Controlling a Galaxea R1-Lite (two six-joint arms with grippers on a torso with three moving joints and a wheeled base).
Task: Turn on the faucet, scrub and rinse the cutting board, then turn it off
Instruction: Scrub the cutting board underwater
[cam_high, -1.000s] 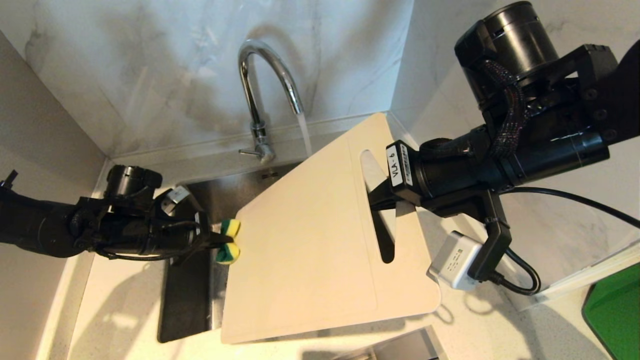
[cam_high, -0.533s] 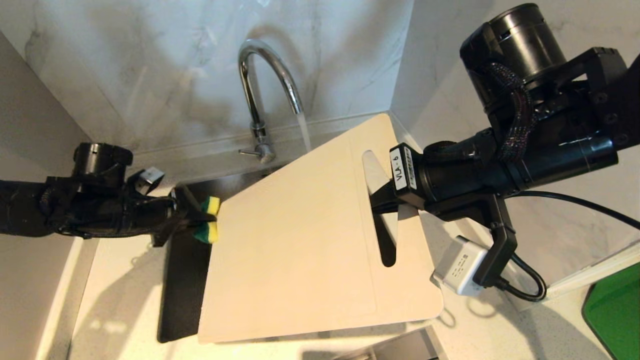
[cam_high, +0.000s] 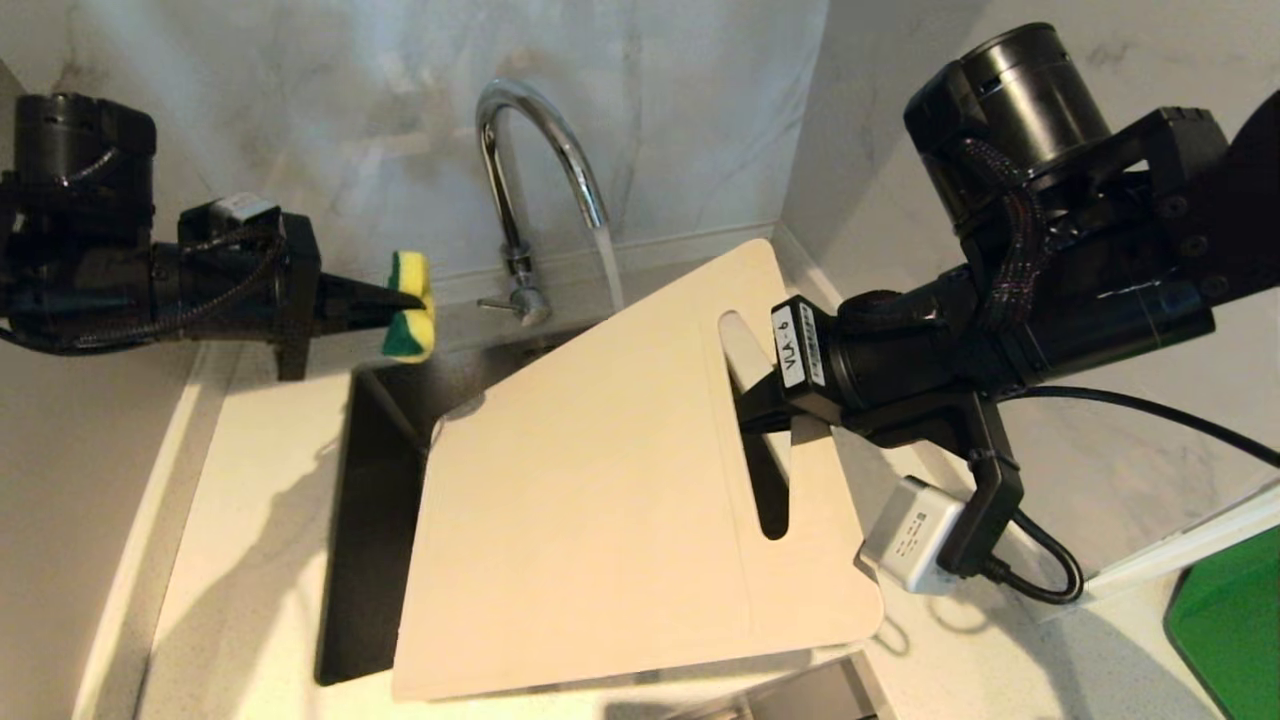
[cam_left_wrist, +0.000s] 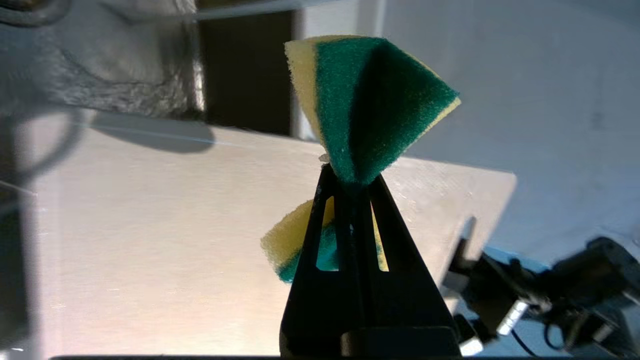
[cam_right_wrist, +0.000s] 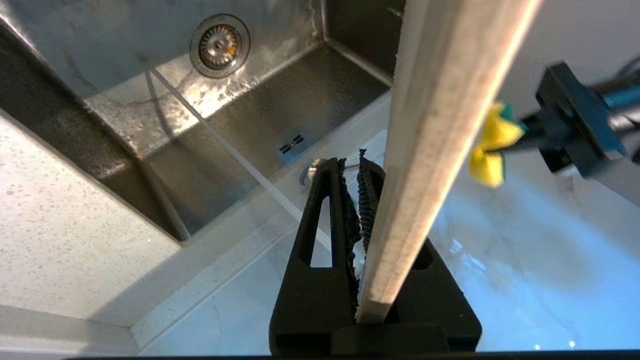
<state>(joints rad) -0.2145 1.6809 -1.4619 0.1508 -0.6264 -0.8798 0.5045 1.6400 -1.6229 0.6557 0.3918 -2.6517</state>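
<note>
Water ran from the faucet (cam_high: 540, 150) past the stiff, slick cutting board (cam_high: 600, 500) over the sink (cam_right_wrist: 240, 115), my right claw (cam_high: 765, 400) clamped by its slot, left claw (cam_high: 395, 300) pinching the soft sponge (cam_high: 410, 318).

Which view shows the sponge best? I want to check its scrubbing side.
The left wrist view: the sponge sits in the middle of the frame, green scouring face outward, pinched in the left claw. The head view shows it small, beside the faucet. The right wrist view catches only a yellow scrap past the cutting board.
</note>
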